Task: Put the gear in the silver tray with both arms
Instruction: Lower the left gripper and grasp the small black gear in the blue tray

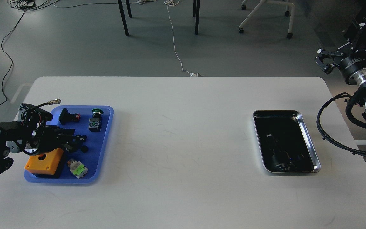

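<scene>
While your left gripper (pixel 80 143) reaches over the blue tray (pixel 105 140), jaws too dark to judge, you're at pickup of the small black gear (pixel 84 148) just below them; the silver tray (pixel 310 143) lies far right, right gripper (pixel 321 60) spread.

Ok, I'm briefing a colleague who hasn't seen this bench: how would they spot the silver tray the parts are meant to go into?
Start at the white table and look to its right side, across from the blue tray of parts on the left. There lies the silver tray, rectangular with rounded corners. Its shiny metal rim and dark mirror-like bottom set it apart from the larger, matte blue plastic one.
</scene>
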`<action>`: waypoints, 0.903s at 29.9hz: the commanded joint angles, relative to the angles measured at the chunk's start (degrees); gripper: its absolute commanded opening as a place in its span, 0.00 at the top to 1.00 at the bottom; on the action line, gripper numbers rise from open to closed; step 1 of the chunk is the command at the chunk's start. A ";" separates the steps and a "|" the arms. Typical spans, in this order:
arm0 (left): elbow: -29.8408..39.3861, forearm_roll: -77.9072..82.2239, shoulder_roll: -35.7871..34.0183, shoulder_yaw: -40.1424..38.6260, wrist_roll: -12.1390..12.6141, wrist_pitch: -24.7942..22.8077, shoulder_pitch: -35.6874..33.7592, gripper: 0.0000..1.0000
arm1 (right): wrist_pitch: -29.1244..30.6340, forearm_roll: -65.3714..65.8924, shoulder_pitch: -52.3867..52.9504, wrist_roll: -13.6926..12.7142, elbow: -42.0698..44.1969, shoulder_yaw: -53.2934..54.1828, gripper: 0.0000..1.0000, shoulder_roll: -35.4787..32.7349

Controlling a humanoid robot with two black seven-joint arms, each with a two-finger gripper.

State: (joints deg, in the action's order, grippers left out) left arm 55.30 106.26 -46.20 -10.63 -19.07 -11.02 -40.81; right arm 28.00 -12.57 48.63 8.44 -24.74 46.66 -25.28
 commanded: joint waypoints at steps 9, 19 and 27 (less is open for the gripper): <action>-0.01 0.71 0.06 0.09 -0.09 -0.06 -0.15 0.48 | 0.00 0.01 0.15 0.00 -0.04 0.27 0.01 0.32; -0.54 0.88 0.67 0.17 -0.09 -0.15 0.03 0.48 | 0.00 -0.08 0.32 0.00 -1.80 0.71 0.01 -0.12; -1.59 0.88 1.38 0.17 -0.18 -0.06 0.03 0.48 | 0.00 -0.08 0.32 0.00 -1.80 0.80 0.01 -0.12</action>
State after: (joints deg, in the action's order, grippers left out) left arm 53.82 107.14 -44.87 -10.46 -19.17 -11.15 -40.78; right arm 28.00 -12.66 48.97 8.44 -26.54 47.38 -25.41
